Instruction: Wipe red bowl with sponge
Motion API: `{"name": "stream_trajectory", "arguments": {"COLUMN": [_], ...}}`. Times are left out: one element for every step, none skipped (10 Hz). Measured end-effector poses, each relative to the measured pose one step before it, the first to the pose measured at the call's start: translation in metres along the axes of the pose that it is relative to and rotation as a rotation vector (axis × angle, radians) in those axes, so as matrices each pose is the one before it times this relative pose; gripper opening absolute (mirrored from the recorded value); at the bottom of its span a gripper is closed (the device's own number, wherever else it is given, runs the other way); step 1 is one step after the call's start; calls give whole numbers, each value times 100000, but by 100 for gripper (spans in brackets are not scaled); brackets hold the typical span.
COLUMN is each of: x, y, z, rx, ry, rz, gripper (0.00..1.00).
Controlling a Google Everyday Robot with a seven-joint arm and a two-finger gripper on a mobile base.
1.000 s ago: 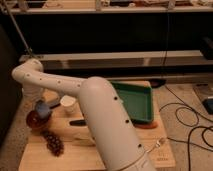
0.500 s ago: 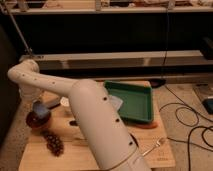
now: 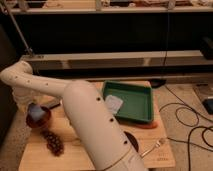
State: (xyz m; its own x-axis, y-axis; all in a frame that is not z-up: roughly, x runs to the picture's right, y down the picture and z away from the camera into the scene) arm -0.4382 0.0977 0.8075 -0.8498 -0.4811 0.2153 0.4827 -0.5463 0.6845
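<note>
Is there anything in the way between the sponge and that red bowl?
Nothing visible. The claw hangs low at the left side of the table, with the sponge right over the inside of the red bowl; I cannot tell if they touch. The grapes lie nearer the camera, beside the bowl, not between.

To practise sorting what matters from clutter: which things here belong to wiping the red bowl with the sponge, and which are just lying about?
Belong to the job:
red bowl, at the table's left edge
sponge, over the bowl
gripper, at the sponge, above the bowl

Just lying about:
green tray
white square piece, in the tray
grapes
fork
</note>
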Motion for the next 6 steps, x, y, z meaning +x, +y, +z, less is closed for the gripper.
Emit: {"name": "stream_trajectory", "arguments": {"x": [-189, -112, -54, -279, -314, -227], "y": [-497, -807, -609, -891, -486, -401], "z": [160, 195, 128, 104, 26, 40], "rx": [328, 407, 66, 99, -195, 35], "ry": [-288, -282, -233, -377, -272, -322], "rz": [-1044, -1530, -914, -1149, -660, -543], "gripper": [0, 0, 0, 0, 0, 0]}}
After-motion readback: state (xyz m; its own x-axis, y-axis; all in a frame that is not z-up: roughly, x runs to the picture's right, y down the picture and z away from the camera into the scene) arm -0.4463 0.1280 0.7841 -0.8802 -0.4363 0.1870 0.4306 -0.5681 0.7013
